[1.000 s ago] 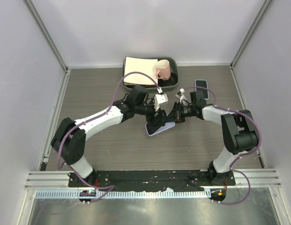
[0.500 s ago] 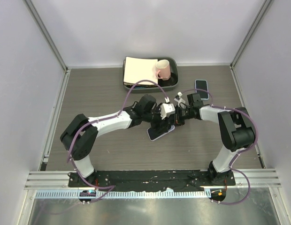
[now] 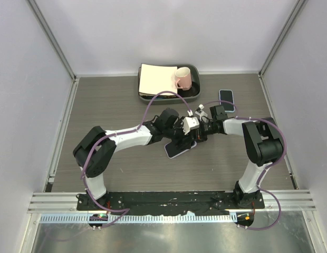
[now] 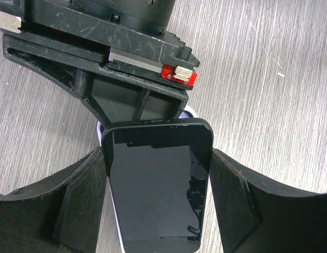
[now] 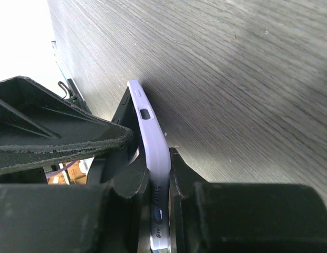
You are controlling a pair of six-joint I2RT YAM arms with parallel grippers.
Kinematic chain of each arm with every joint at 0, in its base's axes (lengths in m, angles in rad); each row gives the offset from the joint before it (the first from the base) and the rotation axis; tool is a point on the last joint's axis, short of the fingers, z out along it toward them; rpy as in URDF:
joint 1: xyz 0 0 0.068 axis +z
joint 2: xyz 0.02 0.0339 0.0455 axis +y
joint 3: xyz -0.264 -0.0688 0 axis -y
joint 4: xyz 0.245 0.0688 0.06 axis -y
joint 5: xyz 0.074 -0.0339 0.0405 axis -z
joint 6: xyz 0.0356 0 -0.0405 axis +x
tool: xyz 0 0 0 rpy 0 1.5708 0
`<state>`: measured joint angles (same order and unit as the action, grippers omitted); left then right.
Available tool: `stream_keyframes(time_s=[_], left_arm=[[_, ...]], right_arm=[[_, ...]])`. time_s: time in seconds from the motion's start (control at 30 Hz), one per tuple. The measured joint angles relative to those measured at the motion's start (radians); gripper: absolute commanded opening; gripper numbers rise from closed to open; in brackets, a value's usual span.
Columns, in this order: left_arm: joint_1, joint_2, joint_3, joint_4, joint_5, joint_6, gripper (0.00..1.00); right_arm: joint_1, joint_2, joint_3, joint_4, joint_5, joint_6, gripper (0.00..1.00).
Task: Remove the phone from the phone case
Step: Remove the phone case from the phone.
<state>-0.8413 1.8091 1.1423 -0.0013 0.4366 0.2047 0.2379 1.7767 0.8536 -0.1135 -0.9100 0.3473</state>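
Note:
The phone (image 4: 158,184), black screen up, sits in a lavender case (image 5: 152,142) and is held tilted just above the wooden table; in the top view it (image 3: 178,149) is at the table's middle. My left gripper (image 4: 158,158) has its two fingers (image 4: 82,200) pressed against the phone's long sides, shut on it. My right gripper (image 5: 159,163) pinches the end edge of the case between its fingers (image 5: 134,182). In the top view the left gripper (image 3: 180,138) and right gripper (image 3: 195,135) meet over the phone's far end.
A dark tray (image 3: 195,93) at the back holds a cream paper pad (image 3: 155,80) and a pink mug (image 3: 182,78). A second phone (image 3: 226,99) lies at the back right. Grey walls enclose the table.
My left arm swung right and down with the phone and its fingers stayed on the phone's sides. The phone shifted slightly toward the front. The right gripper kept its hold on the case.

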Motion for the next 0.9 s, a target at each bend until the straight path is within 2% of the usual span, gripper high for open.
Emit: stream_keyframes(time_s=[0.17, 0.3, 0.6, 0.67, 0.7, 0.9], left_arm=[[-0.001, 0.0, 0.0, -0.003, -0.009, 0.0, 0.58], [-0.001, 0.0, -0.002, -0.003, -0.008, -0.002, 0.7], [-0.001, 0.0, -0.023, 0.011, -0.03, 0.021, 0.86], [-0.001, 0.0, -0.038, 0.003, -0.037, 0.035, 0.86], [-0.001, 0.0, -0.044, -0.002, -0.04, 0.04, 0.91], [0.0, 0.0, -0.053, -0.035, -0.056, 0.066, 0.92]], right_arm=[[0.0, 0.019, 0.009, 0.011, -0.029, -0.013, 0.01], [0.0, 0.021, 0.009, 0.017, -0.034, -0.014, 0.01], [-0.011, 0.06, 0.008, 0.052, -0.081, -0.012, 0.01], [-0.012, 0.066, 0.008, 0.056, -0.084, -0.012, 0.01], [-0.014, 0.07, 0.007, 0.06, -0.086, -0.011, 0.01], [-0.019, 0.076, 0.005, 0.068, -0.106, -0.008, 0.01]])
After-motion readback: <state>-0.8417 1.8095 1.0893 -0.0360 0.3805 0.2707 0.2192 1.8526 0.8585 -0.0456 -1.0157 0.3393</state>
